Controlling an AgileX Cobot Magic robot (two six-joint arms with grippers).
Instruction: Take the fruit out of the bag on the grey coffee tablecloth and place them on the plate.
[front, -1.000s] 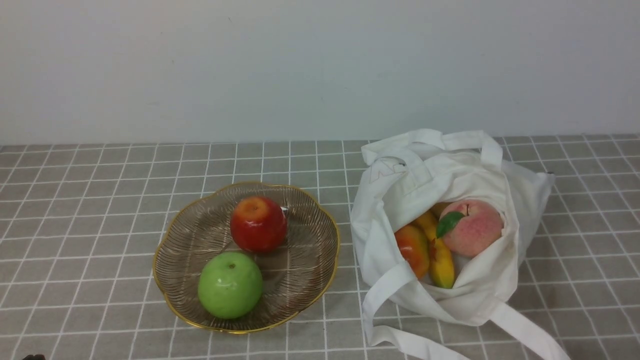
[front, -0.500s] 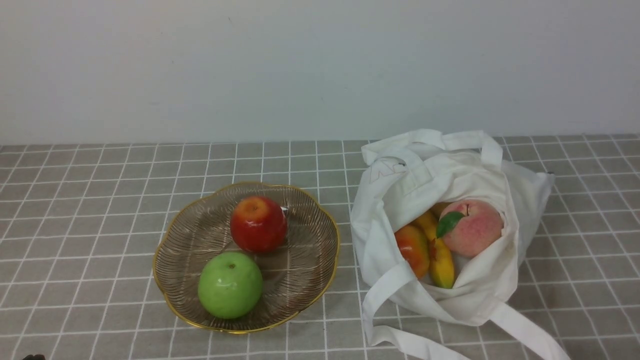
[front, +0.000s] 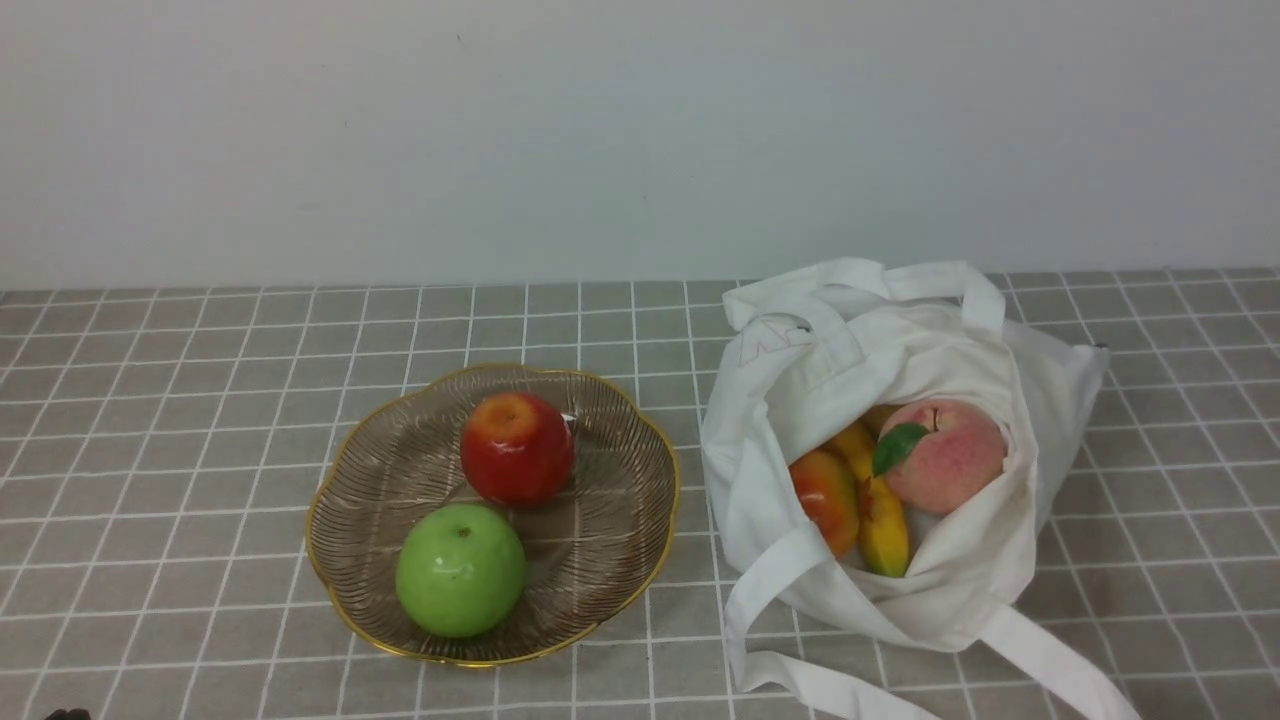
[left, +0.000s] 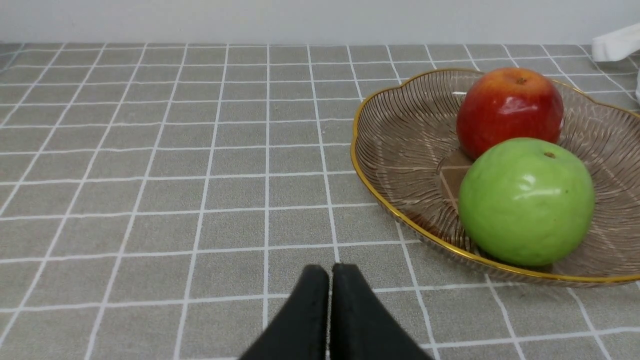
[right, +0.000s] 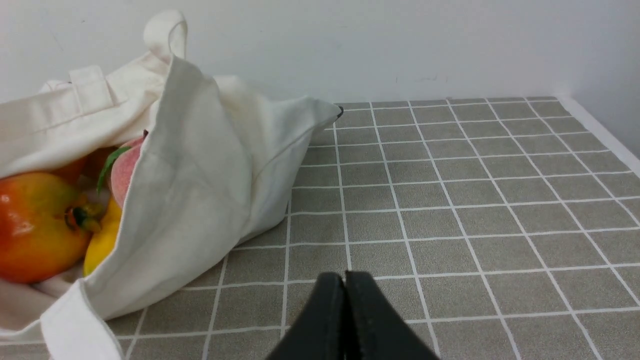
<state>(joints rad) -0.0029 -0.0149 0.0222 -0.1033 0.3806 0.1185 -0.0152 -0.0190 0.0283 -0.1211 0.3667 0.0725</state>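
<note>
At three o'clock of the plate (front: 335, 610), the bag (front: 745, 520) gapes, presumably for reaching in; both tools (left: 331, 272) (right: 346, 280) are closed, empty.

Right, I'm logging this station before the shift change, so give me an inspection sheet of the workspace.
Surface: grey gridded tablecloth
Job's things: glass plate holding red apple and green apple; white bag with peach, red-yellow fruit and yellow fruit inside
Clutter: nothing seen
Grippers: left, right, both with jaws shut, holding nothing
Cables: nothing seen
Surroundings: plain pale wall behind
</note>
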